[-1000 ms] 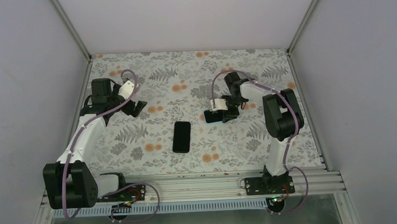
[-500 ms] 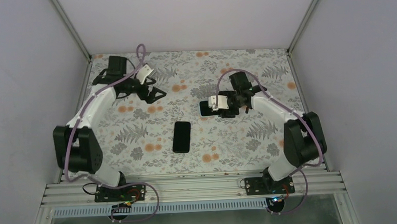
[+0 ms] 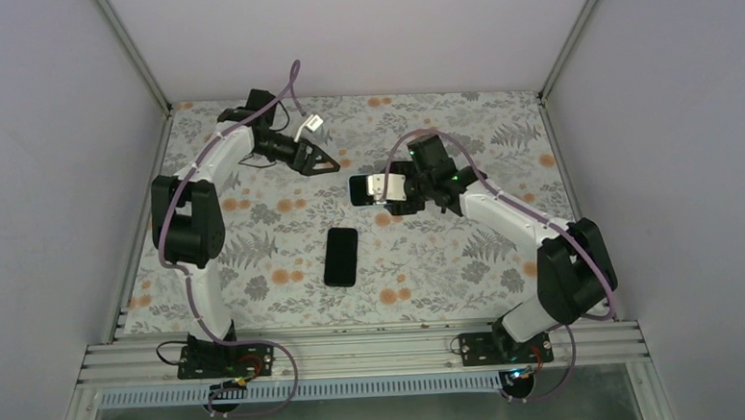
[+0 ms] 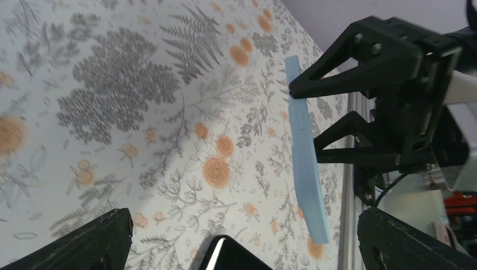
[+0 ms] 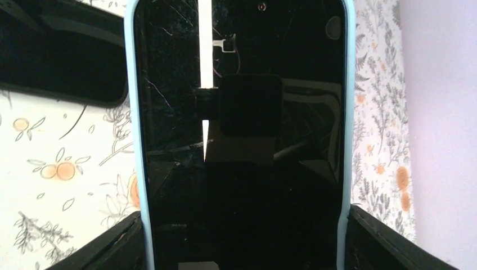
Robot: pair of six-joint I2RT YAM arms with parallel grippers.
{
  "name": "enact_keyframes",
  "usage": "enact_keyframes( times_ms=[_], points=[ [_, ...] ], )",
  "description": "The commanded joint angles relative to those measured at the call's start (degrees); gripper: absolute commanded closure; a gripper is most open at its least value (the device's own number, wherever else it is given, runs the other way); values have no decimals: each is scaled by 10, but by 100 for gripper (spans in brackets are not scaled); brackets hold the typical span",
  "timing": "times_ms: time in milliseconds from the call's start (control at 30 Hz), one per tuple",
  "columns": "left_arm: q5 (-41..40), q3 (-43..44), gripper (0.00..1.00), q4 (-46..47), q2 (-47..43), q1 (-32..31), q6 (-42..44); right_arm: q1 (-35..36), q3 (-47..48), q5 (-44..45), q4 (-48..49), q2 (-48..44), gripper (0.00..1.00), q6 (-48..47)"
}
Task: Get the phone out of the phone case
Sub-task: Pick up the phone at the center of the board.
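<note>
Two arms: we log both stretched out over the table (image 3: pixel 256 274), the left toward the far left part, the right toward the far middle.
Left gripper (image 3: pixel 326 163): fingers spread wide, nothing held. In the left wrist view its black fingertips (image 4: pixel 95 242) sit at the bottom corners, and the patterned table shows between them.
Right gripper (image 3: pixel 377 189): closed on the phone case, one finger against each long side. In the right wrist view we see the black fingers (image 5: pixel 394 247) flanking the lower part.
Phone case (image 4: pixel 306 169): pale blue, seen edge-on and tilted from the left wrist. In the right wrist view its rim runs along both long sides of the handset and round the top corners.
Phone (image 5: pixel 242 140): black glass with fine scratches, seated inside the phone case, screen turned to the right wrist camera.
Location of phone: in the right gripper over the far middle of the table, to the right of the left gripper and apart from it.
Contact with table: we cannot tell whether the lower end of the phone case touches the surface.
Second handset (image 3: pixel 341 257): black, no case visible, lying flat near the table centre. It lies nearer the arm bases than the held one, apart from both grippers. Part of it also shows at the upper left of the right wrist view.
Table surface: white, printed with grey ferns and orange flowers.
Enclosure walls (image 3: pixel 38 141): plain lilac, on three sides.
</note>
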Motion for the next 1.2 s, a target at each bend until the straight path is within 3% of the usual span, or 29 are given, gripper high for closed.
enact_keyframes(
  times_ms=[0,100,267,567,833,967,1067,1167],
  points=[
    [25,15,2,-35,13,-4,-11,26,41,30,57,13,56,25],
    [20,-6,4,7,3,-5,-44,42,68,53,63,39,57,28],
    [28,7,11,-5,12,-9,-42,68,92,114,113,77,57,32],
    [59,4,46,-42,23,-10,-7,84,137,155,141,132,58,40],
    [56,13,52,-60,34,-10,9,87,151,148,139,132,59,43],
    [68,21,83,-72,47,-11,19,91,151,147,135,125,58,42],
    [87,30,92,-87,52,-10,33,92,151,148,127,123,58,39],
    [104,52,98,-120,55,-11,62,92,147,136,116,118,50,33]
  ],
)
